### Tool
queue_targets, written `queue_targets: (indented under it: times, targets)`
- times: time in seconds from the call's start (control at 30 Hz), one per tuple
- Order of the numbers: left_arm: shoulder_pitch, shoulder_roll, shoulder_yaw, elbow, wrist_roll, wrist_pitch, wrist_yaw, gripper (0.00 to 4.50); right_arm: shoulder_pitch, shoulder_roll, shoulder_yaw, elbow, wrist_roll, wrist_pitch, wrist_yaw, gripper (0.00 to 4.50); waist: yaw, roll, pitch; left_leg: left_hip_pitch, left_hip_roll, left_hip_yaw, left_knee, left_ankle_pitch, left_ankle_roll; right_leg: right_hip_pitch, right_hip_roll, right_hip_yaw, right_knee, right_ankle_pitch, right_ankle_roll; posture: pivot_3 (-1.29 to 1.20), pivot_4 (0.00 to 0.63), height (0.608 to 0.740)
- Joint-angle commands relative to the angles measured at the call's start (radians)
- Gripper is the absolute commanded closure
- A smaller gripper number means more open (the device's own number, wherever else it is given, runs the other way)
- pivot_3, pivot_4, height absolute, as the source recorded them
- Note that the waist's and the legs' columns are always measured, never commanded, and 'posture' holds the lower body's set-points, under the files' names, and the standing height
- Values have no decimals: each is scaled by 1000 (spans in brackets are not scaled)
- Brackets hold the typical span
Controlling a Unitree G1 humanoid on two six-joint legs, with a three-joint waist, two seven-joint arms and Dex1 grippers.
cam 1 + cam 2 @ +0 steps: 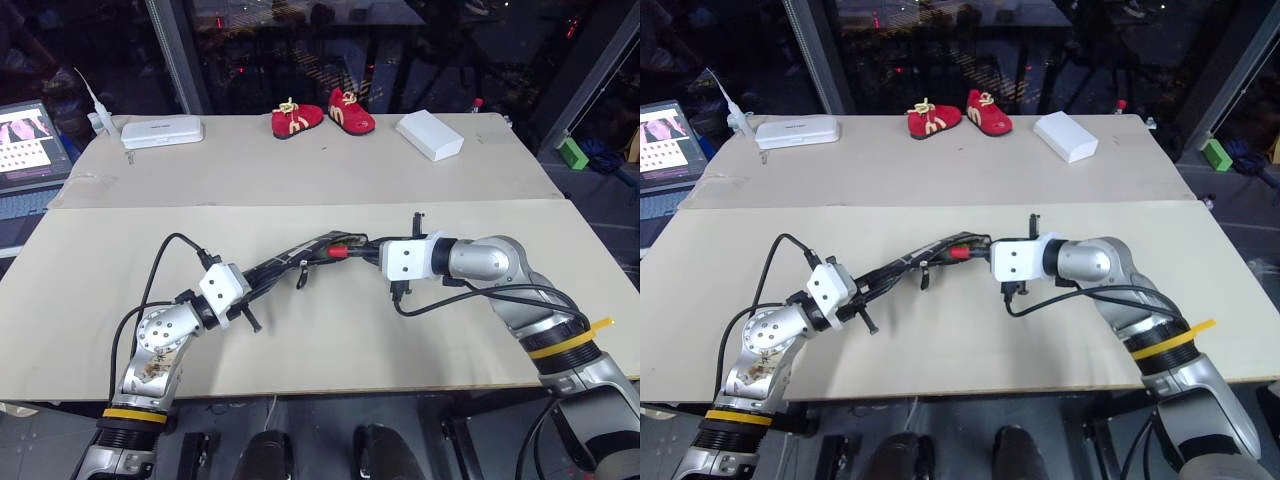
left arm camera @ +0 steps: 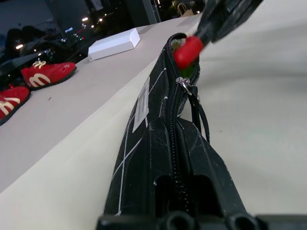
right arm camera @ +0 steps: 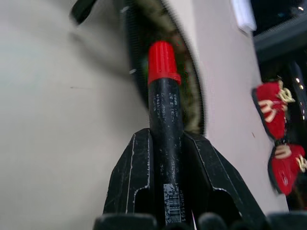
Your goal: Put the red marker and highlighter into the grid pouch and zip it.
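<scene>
Black fingers of the right gripper [image 3: 165, 158] are clamped narrow on the dark barrel of the red marker [image 3: 162, 91], its red cap poking out ahead of them into the open mouth of the grid pouch [image 2: 158, 143]. A glint of green, probably the highlighter [image 2: 188, 73], shows inside that mouth just behind the red cap. The left gripper [image 2: 192, 196] has its fingers pressed fully together on the opposite end of the pouch, pinching the fabric on either side of the zipper line and holding the pouch on edge above the desk [image 1: 330, 330]. The zipper pull and its dark cord hang beside the opening, which gapes only near the marker.

In the head view the pouch spans the desk's middle between the two grippers, left one at about 8 o'clock, right one at about 3 o'clock. Red shoes [image 1: 322, 115], a white box [image 1: 430, 134] and a white case [image 1: 162, 132] sit toward 12 o'clock.
</scene>
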Motion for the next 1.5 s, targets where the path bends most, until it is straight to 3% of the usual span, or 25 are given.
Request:
queue_targets:
  times: [0.03, 0.6, 0.67, 0.83, 1.07, 1.13, 1.2, 1.23, 1.4, 1.5]
  targets:
    - [-23, 5, 8, -41, -15, 8, 4, 4500, -65, 26, 14, 40, -35, -82, -7, 3980, -1, 0, 0, 0, 0, 0, 0, 0, 0, 0, 0, 0, 0, 0, 0, 0, 150, 740]
    - [-42, -2, 4, -28, -14, 9, -1, 4500, -225, 259, 147, 287, -165, -300, -65, 3980, -2, 0, 0, 0, 1, 1, 0, 0, 0, -1, 1, 0, 2, 0, -1, 0, 150, 740]
    - [-37, 1, 10, -31, -16, 7, 0, 4500, -214, 268, 110, 281, -102, -234, -27, 2961, -2, 0, 0, 0, 1, 1, 0, 0, 0, -1, 0, 0, 2, 0, -1, 0, 150, 740]
    - [-30, 2, 11, -29, -13, 0, 1, 4500, -262, 228, 60, 340, -111, -247, -74, 1432, -3, 0, 0, 0, 1, 1, 0, 0, 0, -1, 0, 0, 2, 0, -1, 0, 150, 740]
    - [-33, -2, 7, -22, -9, -6, 6, 4500, -250, 130, -47, 349, 47, -224, 38, 1432, -2, 0, 0, 0, 1, 1, 0, 0, 0, -1, 0, 0, 1, 0, -1, 0, 150, 740]
    - [-32, -3, 7, -20, -7, -11, 6, 4500, -196, 74, -116, 282, 176, -90, 139, 1432, -2, 0, 0, 0, 1, 1, 0, 0, 0, -1, 0, 0, 1, 0, -1, 0, 150, 740]
    - [-27, -4, 10, -18, -7, -15, 7, 4500, -46, -15, -186, 70, 434, 187, 314, 1432, 10, 0, 0, 0, 1, 1, 0, 0, 0, 0, 0, -1, 1, 0, -1, 0, 150, 740]
    - [-25, -4, 10, -18, -7, -17, 7, 4500, -1, -27, -216, 0, 520, 296, 334, 1432, 17, 0, 0, 0, 2, -2, 0, 0, 0, 1, 0, -1, 0, 0, -1, 0, 150, 740]
    - [-15, -3, 13, -13, -6, -26, 2, 4500, 165, 7, -258, -235, 724, 638, 260, 1432, -3, 0, 0, 1, 2, -7, 0, -1, 2, 1, -1, 1, 0, 1, -2, 0, 150, 740]
    - [-13, -3, 13, -12, -8, -27, 2, 4500, 219, 104, -210, -264, 685, 713, 118, 1432, -3, 0, 0, 4, 2, -8, 0, -1, 1, 3, 0, 1, 1, 2, -3, 0, 150, 740]
